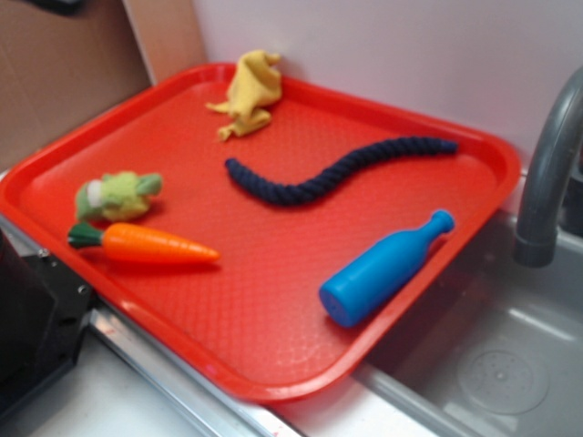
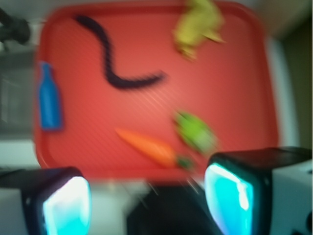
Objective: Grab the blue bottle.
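The blue bottle point(image 1: 383, 269) lies on its side near the right edge of the red tray point(image 1: 273, 364), with its neck pointing to the far right. In the blurred wrist view the blue bottle point(image 2: 49, 98) lies at the tray's left side, neck pointing up. My gripper point(image 2: 146, 205) hangs high above the tray's near edge, far from the bottle. Its jaws stand wide apart and hold nothing. The cyan pads point(image 2: 66, 205) show at the bottom of the wrist view. The gripper itself is mostly out of the exterior view.
On the red tray point(image 2: 234, 98) lie a dark navy rope point(image 1: 337, 168), an orange carrot point(image 1: 150, 244), a green plush toy point(image 1: 118, 196) and a yellow cloth point(image 1: 250, 91). A grey tap point(image 1: 547, 173) and sink point(image 1: 492, 364) sit right of the tray. A black block point(image 1: 36, 328) stands at the left front.
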Action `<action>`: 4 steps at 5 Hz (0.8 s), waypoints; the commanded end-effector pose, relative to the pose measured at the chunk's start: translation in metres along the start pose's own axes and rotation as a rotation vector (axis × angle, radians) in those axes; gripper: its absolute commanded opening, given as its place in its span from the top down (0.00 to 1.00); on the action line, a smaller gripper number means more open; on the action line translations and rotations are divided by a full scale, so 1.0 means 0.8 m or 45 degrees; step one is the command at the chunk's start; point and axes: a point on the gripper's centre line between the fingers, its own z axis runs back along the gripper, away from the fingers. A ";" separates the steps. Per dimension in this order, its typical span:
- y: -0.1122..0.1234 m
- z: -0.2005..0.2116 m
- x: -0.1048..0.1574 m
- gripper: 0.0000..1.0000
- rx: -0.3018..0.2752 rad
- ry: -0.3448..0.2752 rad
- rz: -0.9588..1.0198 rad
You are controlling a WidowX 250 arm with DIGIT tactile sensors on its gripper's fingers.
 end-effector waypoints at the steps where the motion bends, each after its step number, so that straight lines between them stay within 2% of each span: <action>1: -0.066 -0.014 0.036 0.00 0.009 0.062 -0.167; 2: -0.066 -0.014 0.036 0.00 0.009 0.062 -0.167; 3: -0.088 -0.067 0.059 0.00 0.172 0.115 -0.197; 4: -0.112 -0.123 0.078 0.00 0.116 -0.003 -0.338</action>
